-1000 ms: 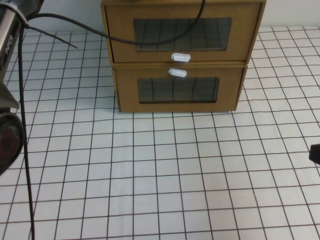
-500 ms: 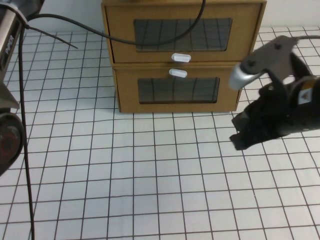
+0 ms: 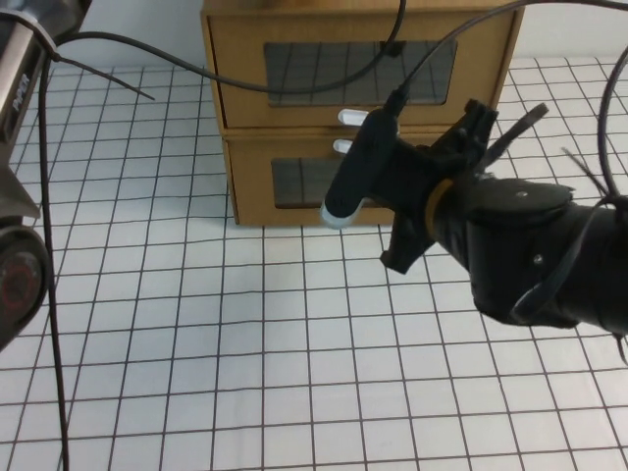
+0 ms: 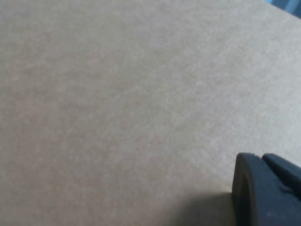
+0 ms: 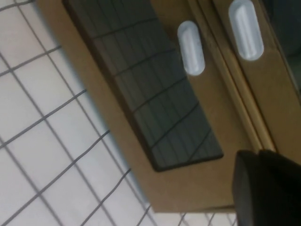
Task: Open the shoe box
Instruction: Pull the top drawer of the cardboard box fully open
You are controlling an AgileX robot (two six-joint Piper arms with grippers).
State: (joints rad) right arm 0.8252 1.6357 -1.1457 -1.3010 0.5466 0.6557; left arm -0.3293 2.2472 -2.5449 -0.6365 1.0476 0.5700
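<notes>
Two stacked shoe boxes (image 3: 240, 98), cardboard, each with a dark window and a white pull (image 5: 191, 48). The right gripper (image 5: 267, 188) has its fingers pressed together, empty; the lower box's front lies just ahead of them, its pull apart from the tips. The left gripper (image 4: 267, 188) sits close over a plain cardboard surface (image 4: 117, 94); grip state cannot be told.

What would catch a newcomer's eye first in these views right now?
The right arm looms large in front of the two stacked shoe boxes at the table's far middle, its shut right gripper near the lower box's front. Both boxes are closed, white handles showing. The left gripper hangs close over plain brown cardboard.
</notes>
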